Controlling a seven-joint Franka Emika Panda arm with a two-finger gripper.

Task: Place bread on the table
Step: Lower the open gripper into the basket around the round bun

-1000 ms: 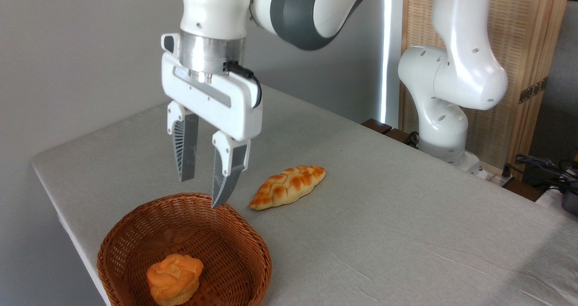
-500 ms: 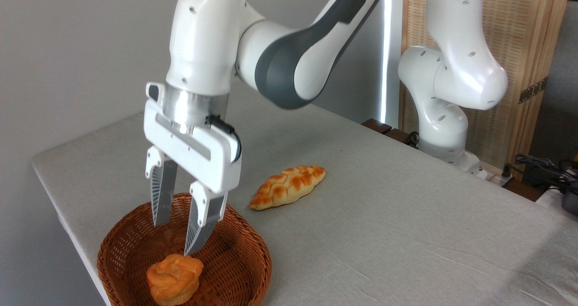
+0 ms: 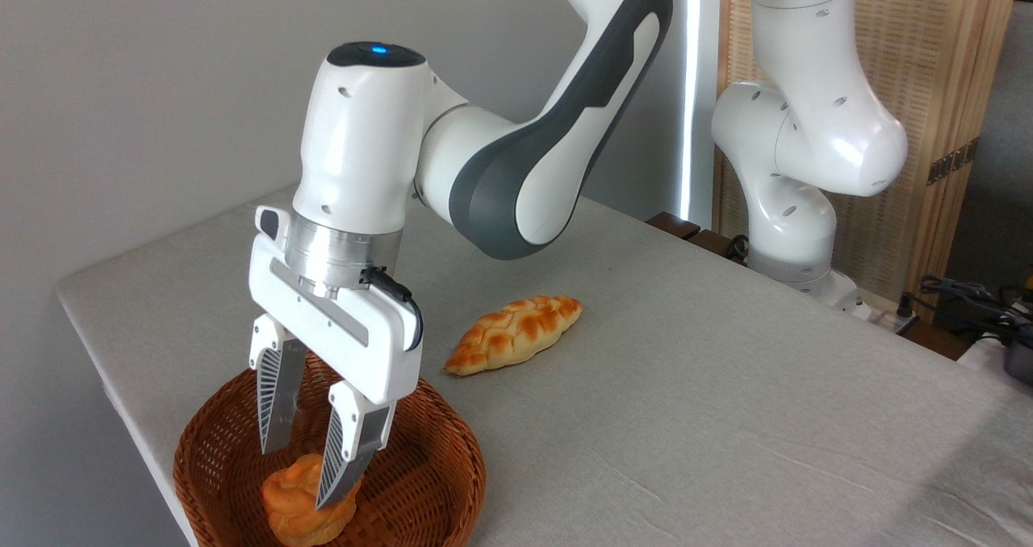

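Observation:
The bread point(image 3: 300, 507), a small round golden-orange bun, lies in the front of the brown wicker basket point(image 3: 436, 466). My gripper point(image 3: 299, 476) hangs tilted inside the basket, open, one finger on each side of the bun's top. The near finger point(image 3: 343, 462) covers part of the bun. The far finger point(image 3: 273, 410) stands just behind it. I cannot tell whether either finger touches the bun. The table point(image 3: 686, 418) is a wide surface under light grey-beige cloth.
A long braided loaf point(image 3: 513, 333) with browned patches lies on the cloth right of and behind the basket. The arm's white base point(image 3: 799, 232) stands at the table's far right edge. Cables point(image 3: 968, 297) lie beyond it. The basket sits near the table's front left corner.
The gripper has come down from above the basket's far rim into the basket, moving left and toward the bun. Its fingers now straddle the bun, still open.

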